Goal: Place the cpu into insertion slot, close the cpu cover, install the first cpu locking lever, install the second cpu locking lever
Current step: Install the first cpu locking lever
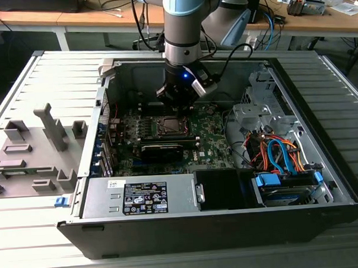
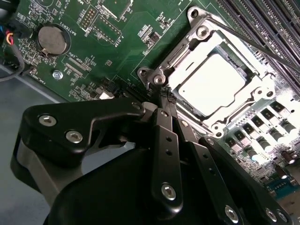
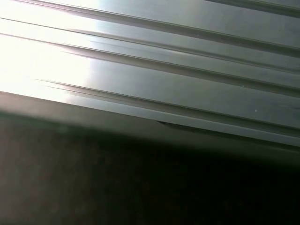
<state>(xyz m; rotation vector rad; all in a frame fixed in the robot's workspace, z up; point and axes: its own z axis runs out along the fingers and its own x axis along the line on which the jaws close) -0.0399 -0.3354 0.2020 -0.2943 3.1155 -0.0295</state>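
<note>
An open computer case (image 1: 219,227) lies on its side on a grey slatted table (image 1: 22,75), with the green board (image 1: 212,141) facing up. The arm (image 1: 183,27) reaches down into the case, and its gripper (image 1: 176,98) hovers just above the far edge of the slot (image 1: 170,127), near the middle of the board. In the second wrist view, the cpu (image 2: 211,82) already sits in the slot (image 2: 197,33), its pale metal top glaring under the light. The cover (image 2: 185,58), a thin silver frame, appears to lie flat around the cpu, so the first two steps look done. A thin wire lever (image 2: 243,40) runs along one side of the slot; whether it is latched cannot be told. The state of the other lever cannot be made out, so the locking work seems to be what is left. The gripper (image 2: 165,97) is clenched: its black fingers (image 2: 166,140) meet at the tips with nothing seen between them. Those tips sit right at the slot's corner bracket (image 2: 157,77), close beside the cover's edge, and the cpu is just beyond them. Whether the tips touch the bracket cannot be told. A round coin battery (image 2: 51,40) lies well apart on the board. The first wrist view looks onto pale ridged metal (image 3: 150,51) above a dark band.
</note>
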